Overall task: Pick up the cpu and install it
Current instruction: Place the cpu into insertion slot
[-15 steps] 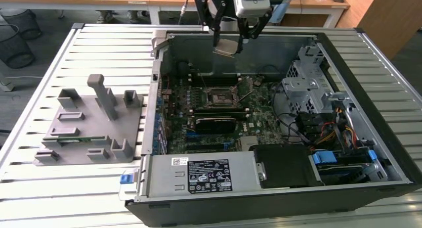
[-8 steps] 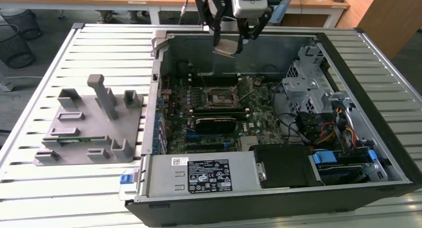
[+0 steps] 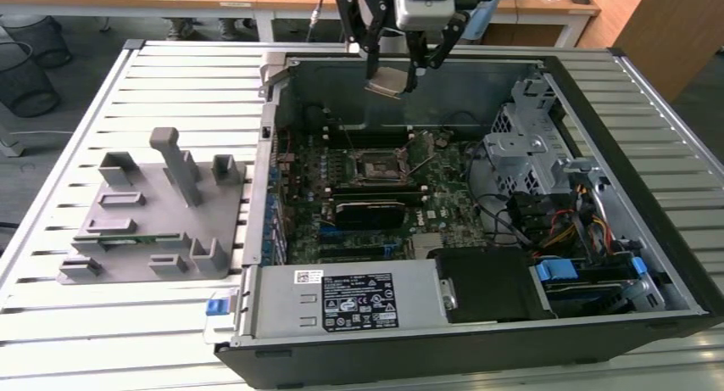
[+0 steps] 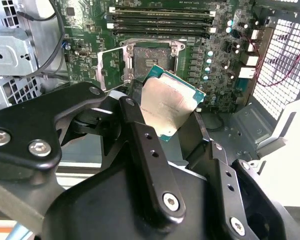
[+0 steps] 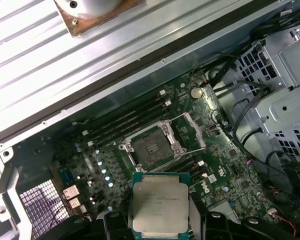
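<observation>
Overhead, the hand [image 3: 392, 77] clamps the cpu [image 3: 385, 83] by its edges, tilted, above the open computer case [image 3: 633, 128] and well clear of the motherboard's bare socket [image 3: 375, 164]. A grey fixture [image 3: 158, 213] sits on the counter [image 3: 68, 323] beside the case.

1x cpu [image 5: 159, 207], 1x socket [image 5: 152, 148], 1x pc case [image 3: 453, 357], 1x fixture [image 3: 153, 230], 2x bins [image 3: 25, 81]

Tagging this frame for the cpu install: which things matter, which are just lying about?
In the job: cpu, held in the gripper above the open case; open socket on the motherboard.
Lying about: grey fixture on the table; green memory stick on it; drive cage; power supply.
</observation>
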`<state>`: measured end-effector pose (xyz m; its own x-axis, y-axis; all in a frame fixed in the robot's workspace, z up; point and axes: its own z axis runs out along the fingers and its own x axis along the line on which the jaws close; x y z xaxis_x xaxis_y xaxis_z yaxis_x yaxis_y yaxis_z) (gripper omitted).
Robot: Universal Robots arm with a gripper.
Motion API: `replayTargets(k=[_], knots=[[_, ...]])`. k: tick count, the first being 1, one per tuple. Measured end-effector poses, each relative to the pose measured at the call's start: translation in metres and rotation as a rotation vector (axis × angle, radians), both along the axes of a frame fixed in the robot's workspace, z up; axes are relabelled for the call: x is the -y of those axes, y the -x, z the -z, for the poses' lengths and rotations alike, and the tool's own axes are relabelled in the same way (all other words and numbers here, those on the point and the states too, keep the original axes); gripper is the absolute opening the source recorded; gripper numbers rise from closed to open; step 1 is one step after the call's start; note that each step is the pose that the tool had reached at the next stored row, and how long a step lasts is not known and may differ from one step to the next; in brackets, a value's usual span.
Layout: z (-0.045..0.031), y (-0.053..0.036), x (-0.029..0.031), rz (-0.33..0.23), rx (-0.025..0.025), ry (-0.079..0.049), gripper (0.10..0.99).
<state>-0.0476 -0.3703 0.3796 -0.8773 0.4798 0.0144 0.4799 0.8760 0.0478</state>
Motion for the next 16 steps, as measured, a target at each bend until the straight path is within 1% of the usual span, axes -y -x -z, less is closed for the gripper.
replayTargets(k=[16], knots=[[0.0003, 0.0000, 0.0000, 0.078, 0.0000, 0.000, 0.537]])
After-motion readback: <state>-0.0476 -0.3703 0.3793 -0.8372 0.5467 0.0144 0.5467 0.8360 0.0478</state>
